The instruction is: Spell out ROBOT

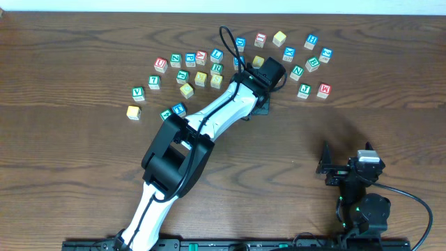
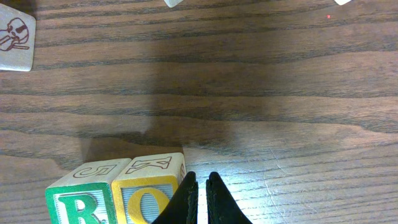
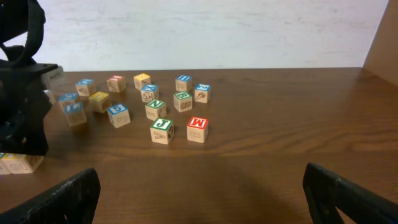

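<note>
In the left wrist view a green-edged R cube and a yellow-edged O cube stand side by side, touching, at the bottom left. My left gripper is shut with nothing between its fingers, and its tips rest against the O cube's right side. From overhead the left arm hides both cubes, and the left gripper sits mid-table among the scattered cubes. My right gripper is open and holds nothing, raised over bare wood at the near right. Some of the other cubes' letters are too small to read.
Several loose letter cubes lie in a band across the far half of the table, some to the right. A red M cube and a green J cube lie nearest the right gripper. A picture-faced cube lies far left of the left gripper.
</note>
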